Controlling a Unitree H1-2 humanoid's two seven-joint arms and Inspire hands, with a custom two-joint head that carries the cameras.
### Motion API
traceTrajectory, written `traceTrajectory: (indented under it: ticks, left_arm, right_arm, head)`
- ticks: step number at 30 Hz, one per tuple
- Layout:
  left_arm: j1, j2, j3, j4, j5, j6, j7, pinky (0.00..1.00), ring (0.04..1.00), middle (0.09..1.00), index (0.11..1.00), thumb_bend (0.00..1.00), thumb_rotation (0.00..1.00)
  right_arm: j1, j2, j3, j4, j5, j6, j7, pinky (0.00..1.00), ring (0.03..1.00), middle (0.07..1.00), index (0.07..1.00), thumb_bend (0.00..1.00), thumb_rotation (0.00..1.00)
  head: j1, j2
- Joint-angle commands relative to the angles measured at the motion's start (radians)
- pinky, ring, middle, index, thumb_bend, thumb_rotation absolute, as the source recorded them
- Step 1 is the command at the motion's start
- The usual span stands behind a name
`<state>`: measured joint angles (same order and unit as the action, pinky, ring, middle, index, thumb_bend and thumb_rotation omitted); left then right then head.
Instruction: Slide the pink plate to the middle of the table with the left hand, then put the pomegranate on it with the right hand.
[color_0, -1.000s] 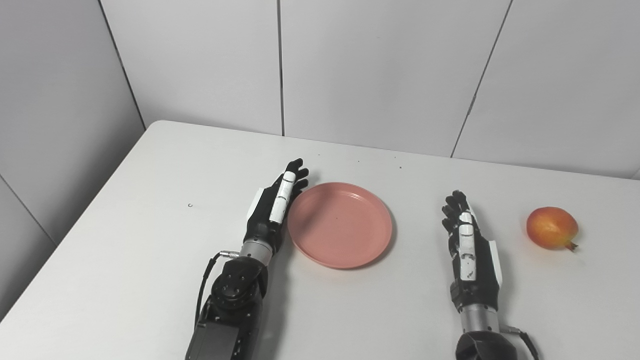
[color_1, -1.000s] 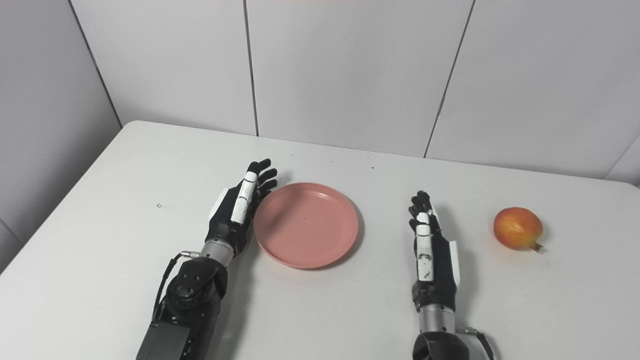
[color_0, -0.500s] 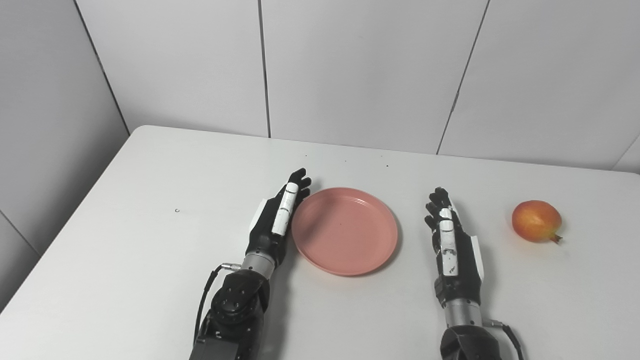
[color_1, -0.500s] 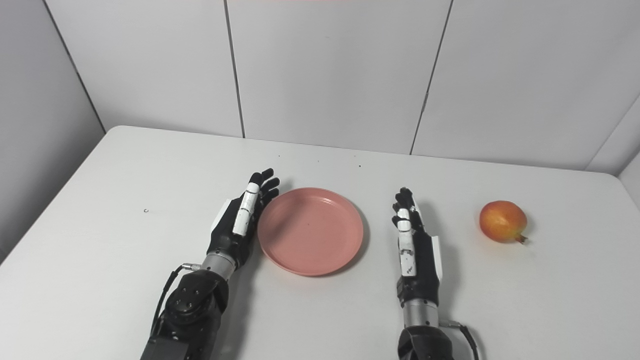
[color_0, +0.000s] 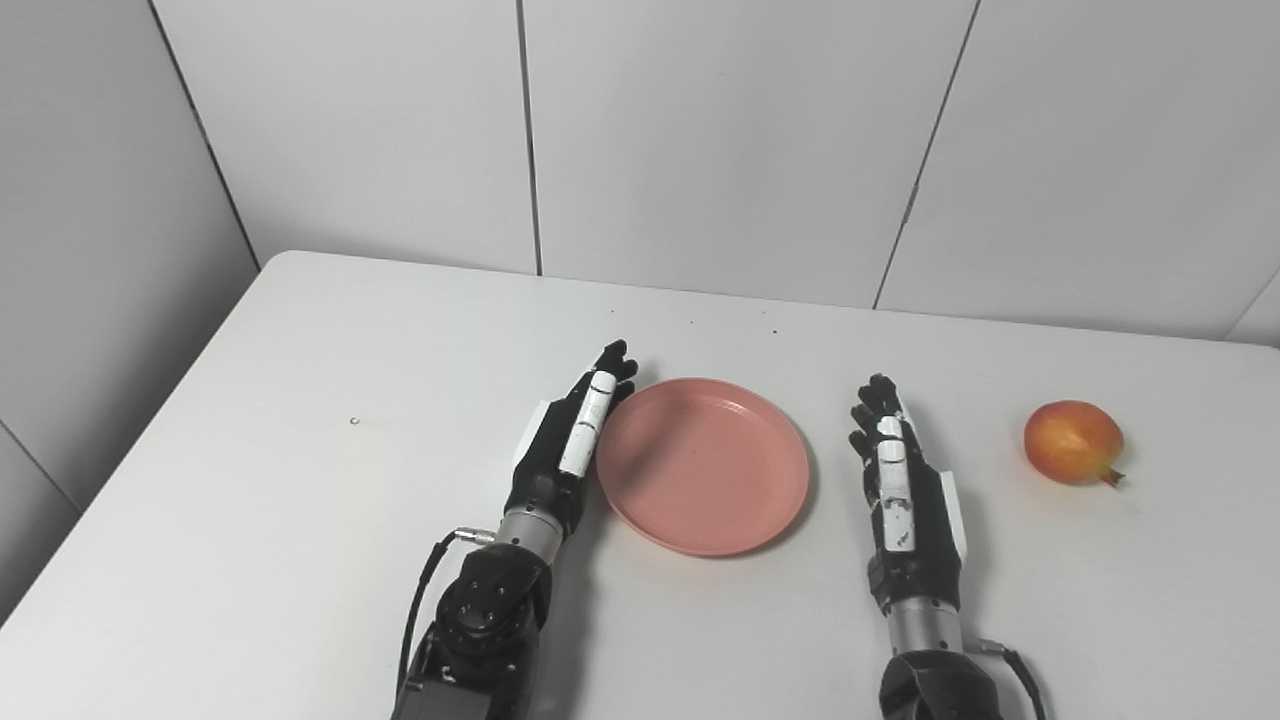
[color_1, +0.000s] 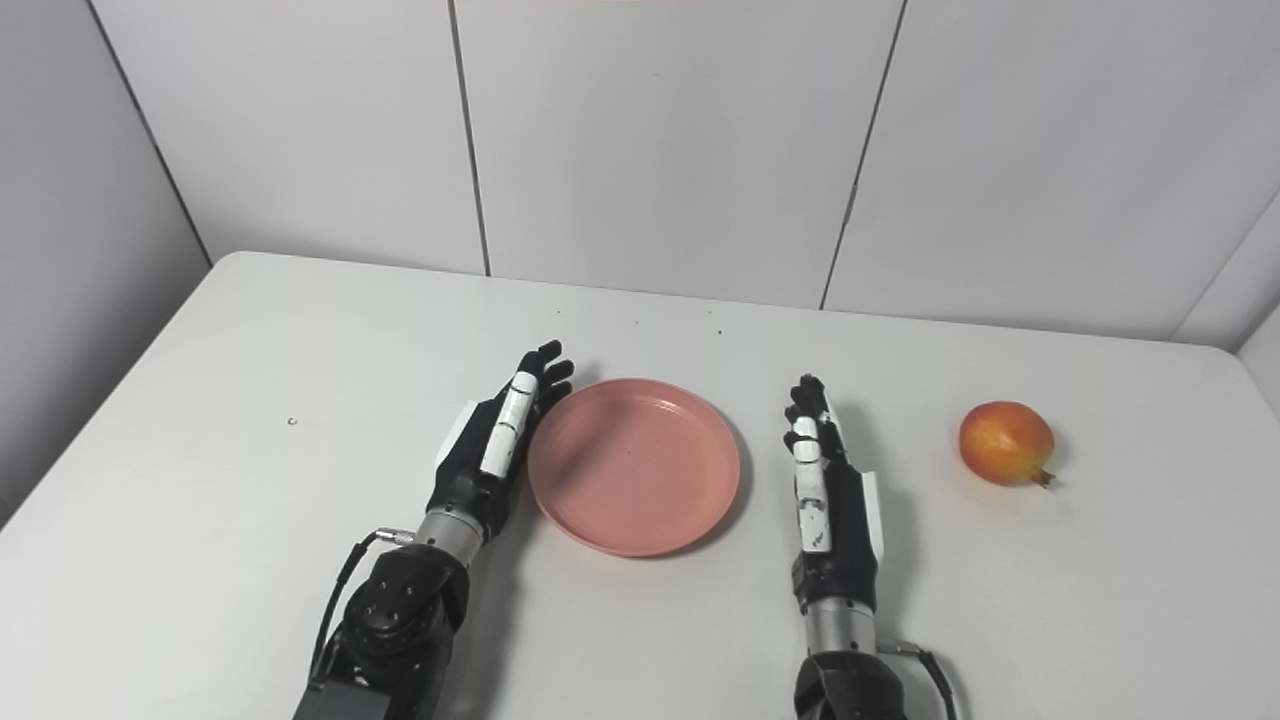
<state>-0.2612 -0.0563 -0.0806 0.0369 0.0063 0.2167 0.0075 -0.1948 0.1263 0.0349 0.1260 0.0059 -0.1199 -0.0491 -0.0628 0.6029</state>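
Note:
The pink plate (color_0: 705, 463) lies flat near the middle of the white table (color_0: 300, 400). My left hand (color_0: 568, 440) stands on edge with straight fingers, its palm side pressed against the plate's left rim; it is open and holds nothing. Just right of the plate, apart from its rim, my right hand (color_0: 903, 480) rests open on the table with fingers straight. The red-yellow pomegranate (color_0: 1072, 442) sits alone on the table further right, well clear of the right hand.
A small dark speck (color_0: 354, 421) lies on the table to the left. Grey wall panels (color_0: 700, 140) rise behind the table's far edge. The table's left edge runs diagonally at the picture's left.
The camera shifted between the oldest frames and half a second ago. Since then my left hand has pushed the plate a little to the right. The right hand and pomegranate have stayed put.

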Motion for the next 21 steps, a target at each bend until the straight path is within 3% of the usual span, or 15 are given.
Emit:
traceTrajectory:
  ticks: [1, 21]
  left_arm:
    - [-0.016, -0.019, -0.014, -0.018, 0.020, -0.042, 0.006, 0.97, 0.930, 0.926, 0.915, 0.63, 1.00]
    - [0.018, -0.035, -0.044, 0.019, 0.046, -0.168, -0.008, 0.94, 0.934, 0.934, 0.923, 0.59, 1.00]
  right_arm:
    - [-0.028, 0.010, 0.004, -0.018, -0.010, -0.033, -0.007, 0.95, 0.943, 0.940, 0.928, 0.56, 0.95]
    - [-0.029, 0.036, 0.003, -0.012, -0.027, -0.037, -0.025, 0.95, 0.940, 0.935, 0.923, 0.57, 0.96]
  head:
    - [-0.008, -0.002]
    - [-0.036, 0.001]
